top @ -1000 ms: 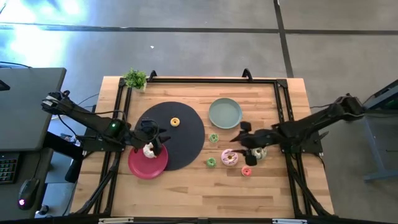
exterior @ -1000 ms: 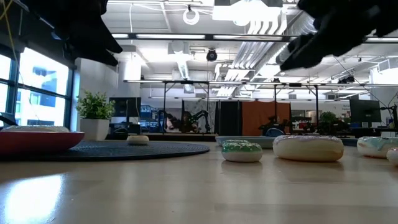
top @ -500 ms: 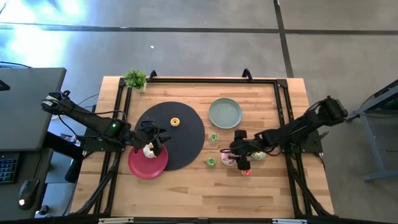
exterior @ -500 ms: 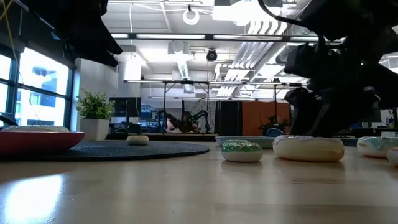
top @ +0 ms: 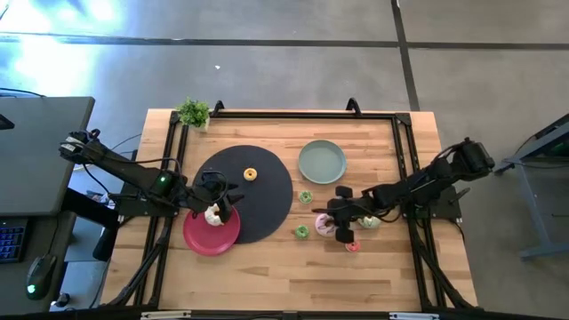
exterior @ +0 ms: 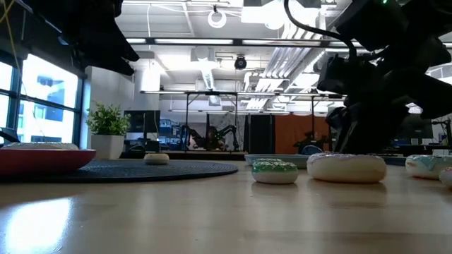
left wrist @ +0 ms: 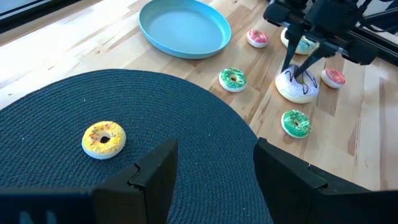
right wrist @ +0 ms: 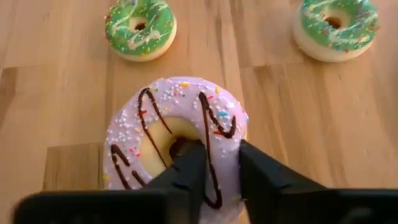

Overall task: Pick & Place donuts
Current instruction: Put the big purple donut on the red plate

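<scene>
A pink-iced donut (right wrist: 155, 118) with dark drizzle lies flat on the wood table (top: 267, 267), right of the black mat (top: 258, 200). My right gripper (right wrist: 214, 152) is shut on it, as the left wrist view also shows (left wrist: 300, 74). A white-iced donut (top: 213, 214) rests on the red plate (top: 206, 238), and my left gripper (left wrist: 211, 180) hovers part open over the mat, beside that plate. A tiny yellow donut (left wrist: 103, 138) lies on the mat. A pale-green donut (top: 370, 221) lies by my right arm. My right gripper has one finger (right wrist: 185, 163) in the pink donut's hole and the other (right wrist: 258, 171) outside the ring. Between them is the ring's far side (right wrist: 219, 163). The fingers come from above, pointing down. The donut lies flat on the table.
Two tiny green donuts (right wrist: 140, 28) (right wrist: 336, 28) lie just beyond the pink one, and a tiny red-pink donut (top: 353, 244) lies beside it. A sage-green plate (top: 321, 161) stands farther back, and a small plant (top: 193, 112) is at the far left corner.
My right gripper has moved down onto the pink donut, and its fingers have closed on the ring. The donut has shifted slightly on the table.
</scene>
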Tool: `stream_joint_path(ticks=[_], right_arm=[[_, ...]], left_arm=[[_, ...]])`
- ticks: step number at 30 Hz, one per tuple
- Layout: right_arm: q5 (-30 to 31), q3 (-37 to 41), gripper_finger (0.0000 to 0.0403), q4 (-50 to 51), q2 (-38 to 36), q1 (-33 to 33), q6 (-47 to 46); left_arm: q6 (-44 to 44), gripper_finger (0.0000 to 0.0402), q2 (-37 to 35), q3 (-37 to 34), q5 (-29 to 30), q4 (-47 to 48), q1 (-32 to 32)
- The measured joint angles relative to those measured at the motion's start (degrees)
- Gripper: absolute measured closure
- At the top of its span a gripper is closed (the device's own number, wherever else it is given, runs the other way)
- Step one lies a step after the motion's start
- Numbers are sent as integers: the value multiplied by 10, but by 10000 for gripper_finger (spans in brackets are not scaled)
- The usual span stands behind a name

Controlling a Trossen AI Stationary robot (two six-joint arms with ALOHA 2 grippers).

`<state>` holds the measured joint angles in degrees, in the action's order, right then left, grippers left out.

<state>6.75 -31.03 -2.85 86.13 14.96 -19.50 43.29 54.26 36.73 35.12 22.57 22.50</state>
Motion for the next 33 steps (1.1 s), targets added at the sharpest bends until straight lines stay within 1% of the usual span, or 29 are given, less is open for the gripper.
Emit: stream_joint_path(ticks=[2, 4, 7, 8, 10, 12, 15, 17, 19, 21, 24, 30, 33], right_arm=[[18, 1, 361, -28, 0, 0, 3], [57, 1, 384, -89, 0, 0, 27], [112, 1, 393, -223, 3, -4, 87], [113, 1, 392, -278, 7, -8, 102], [89, -3, 382, -383, 21, -22, 119], [61, -24, 371, -436, 47, -36, 121], [44, -93, 366, -423, 104, -50, 123], [23, -151, 369, -386, 157, -53, 130], [-11, -219, 375, -350, 209, -52, 147], [-36, -285, 380, -319, 253, -51, 156], [-48, -376, 382, -288, 317, -52, 169], [-44, -537, 373, -271, 428, -57, 170], [-44, -603, 374, -252, 482, -60, 173]], left_arm=[[0, 198, 0, 0, 7, 0, 0], [0, 198, 0, 0, 17, 0, 0], [0, 198, 0, 0, 36, -1, 0], [0, 198, 0, 0, 49, -1, 0], [0, 198, 0, 0, 73, -1, 0], [0, 198, -4, 0, 94, -1, 0], [0, 198, -14, -1, 113, -3, 0], [0, 198, -17, -1, 127, -1, 0], [0, 198, -17, -1, 160, -2, 0], [-1, 198, -24, -1, 206, 1, 0], [-20, 198, -42, -1, 252, -1, 0], [-30, 198, -53, -1, 257, 0, 0], [-30, 198, -56, 0, 257, -4, 0]])
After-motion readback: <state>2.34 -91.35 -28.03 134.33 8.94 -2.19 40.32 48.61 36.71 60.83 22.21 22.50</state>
